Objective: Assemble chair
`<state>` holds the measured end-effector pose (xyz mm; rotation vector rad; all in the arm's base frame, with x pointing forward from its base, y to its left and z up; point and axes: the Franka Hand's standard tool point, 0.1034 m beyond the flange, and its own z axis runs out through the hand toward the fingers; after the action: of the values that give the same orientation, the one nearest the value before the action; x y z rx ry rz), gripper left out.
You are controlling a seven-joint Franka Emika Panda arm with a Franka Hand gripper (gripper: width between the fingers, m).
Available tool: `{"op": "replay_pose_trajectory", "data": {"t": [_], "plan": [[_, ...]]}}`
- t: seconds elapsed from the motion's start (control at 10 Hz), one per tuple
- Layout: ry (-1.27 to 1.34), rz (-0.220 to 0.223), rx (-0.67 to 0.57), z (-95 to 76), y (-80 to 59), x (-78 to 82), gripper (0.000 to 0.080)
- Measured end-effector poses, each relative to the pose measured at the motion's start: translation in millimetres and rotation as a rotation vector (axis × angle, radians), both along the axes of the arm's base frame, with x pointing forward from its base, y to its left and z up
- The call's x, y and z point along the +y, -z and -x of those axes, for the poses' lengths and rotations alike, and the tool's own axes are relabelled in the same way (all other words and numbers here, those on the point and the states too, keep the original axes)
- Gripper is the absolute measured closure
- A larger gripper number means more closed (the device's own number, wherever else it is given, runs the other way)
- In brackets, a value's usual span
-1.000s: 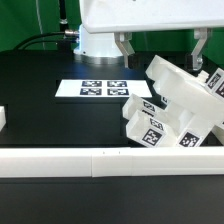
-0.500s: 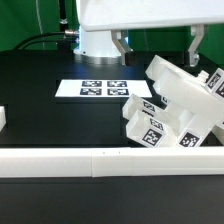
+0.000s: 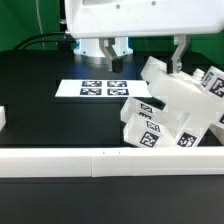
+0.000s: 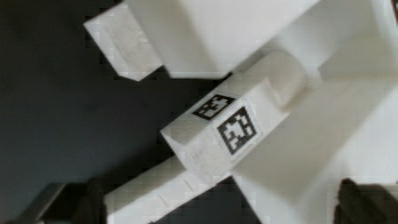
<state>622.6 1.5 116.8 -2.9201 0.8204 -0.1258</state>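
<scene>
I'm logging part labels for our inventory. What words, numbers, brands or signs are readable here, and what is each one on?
No words, numbers or brand names can be read in either view.
On the chair parts: black-and-white square tags, coded patterns only, no letters or digits.
On the marker board: the same kind of square patterns, no text.

fingers (image 3: 178, 56) lower, shifted toward exterior view's left

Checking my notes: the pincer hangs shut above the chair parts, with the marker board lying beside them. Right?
Not quite: the pincer is open, jaws spread wide above the chair parts, as the exterior view shows. The marker board does lie beside them.
</scene>
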Motion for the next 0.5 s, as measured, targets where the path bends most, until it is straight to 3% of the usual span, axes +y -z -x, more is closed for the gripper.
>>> {"op": "replay_pose_trajectory", "data": {"t": [0.5], "plan": [[-0.019,0.024,-0.006,3.9,15.5,-29.0,0.0151]]}}
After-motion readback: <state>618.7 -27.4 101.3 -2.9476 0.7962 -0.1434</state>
